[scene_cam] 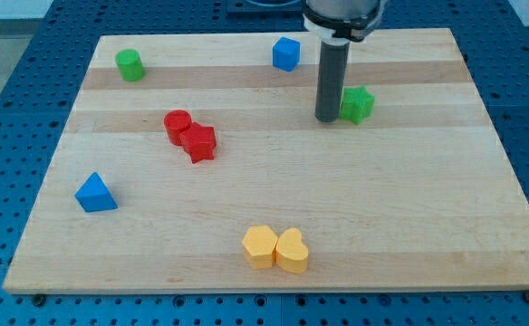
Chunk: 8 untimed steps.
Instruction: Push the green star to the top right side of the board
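My tip (327,119) carries no gripper and touches the left side of the green star-shaped block (357,104), which lies below the wooden board's (482,226) top right corner.

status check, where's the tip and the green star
My tip against green star, on its left. Star right of centre, short of top right corner. Path there clear.

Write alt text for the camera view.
My tip touches the green star's left side, near the wooden board's upper right. Elsewhere: blue cube, green cylinder, touching red blocks, blue triangle, two touching yellow blocks.
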### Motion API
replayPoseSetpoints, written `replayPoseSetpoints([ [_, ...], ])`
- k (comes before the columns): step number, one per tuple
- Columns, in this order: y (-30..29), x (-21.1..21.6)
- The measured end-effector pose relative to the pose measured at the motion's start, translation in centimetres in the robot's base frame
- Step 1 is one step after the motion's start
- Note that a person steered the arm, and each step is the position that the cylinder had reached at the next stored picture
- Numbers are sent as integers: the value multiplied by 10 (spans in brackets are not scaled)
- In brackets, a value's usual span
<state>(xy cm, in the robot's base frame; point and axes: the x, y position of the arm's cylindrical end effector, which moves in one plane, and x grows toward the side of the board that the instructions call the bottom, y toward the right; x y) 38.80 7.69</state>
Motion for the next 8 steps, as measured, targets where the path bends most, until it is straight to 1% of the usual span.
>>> replayPoseSetpoints([
  [1,19,20],
  [2,31,18],
  [3,40,-10],
  [5,51,-16],
  [6,71,-38],
  [7,72,-34],
  [8,44,8],
])
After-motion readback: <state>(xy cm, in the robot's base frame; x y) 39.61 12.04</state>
